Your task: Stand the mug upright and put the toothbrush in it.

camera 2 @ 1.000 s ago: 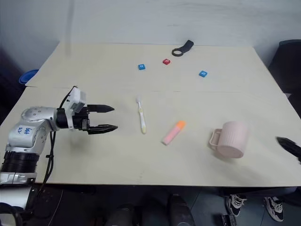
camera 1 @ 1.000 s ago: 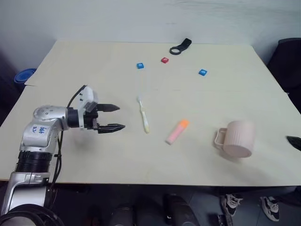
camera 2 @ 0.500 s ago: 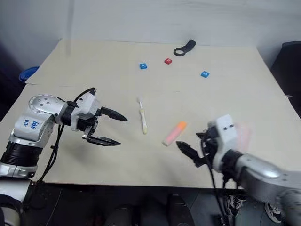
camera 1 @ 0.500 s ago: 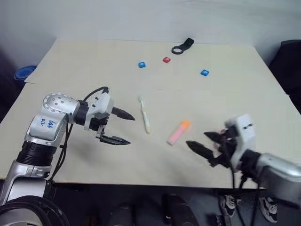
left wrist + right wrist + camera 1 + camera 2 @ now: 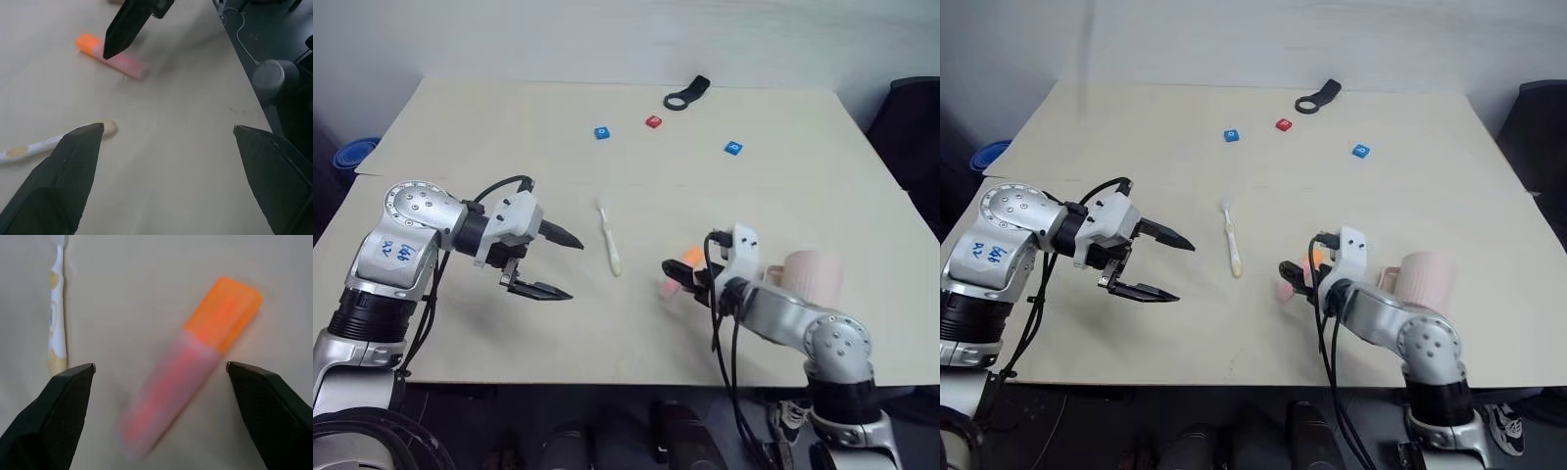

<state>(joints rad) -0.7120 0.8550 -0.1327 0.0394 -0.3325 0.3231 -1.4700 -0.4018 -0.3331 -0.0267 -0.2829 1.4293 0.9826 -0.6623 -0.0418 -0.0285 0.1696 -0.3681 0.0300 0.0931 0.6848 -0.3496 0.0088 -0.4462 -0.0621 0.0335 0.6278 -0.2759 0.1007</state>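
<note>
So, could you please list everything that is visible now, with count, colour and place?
mug: 1, pale pink, lying on its side near the table's right front, behind the right arm
toothbrush: 1, white with yellowish end, table centre
marker: 1, pink with orange cap, right of the toothbrush
small blocks: 3, blue, red, blue, far part of the table
black ring-ended tool: 1, far edge
table: 1, pale wood
left gripper: open, left of the toothbrush
right gripper: open, over the marker

Head pair overlooks table (image 5: 783,196); wrist views close, perhaps both on marker (image 5: 190,362)
</note>
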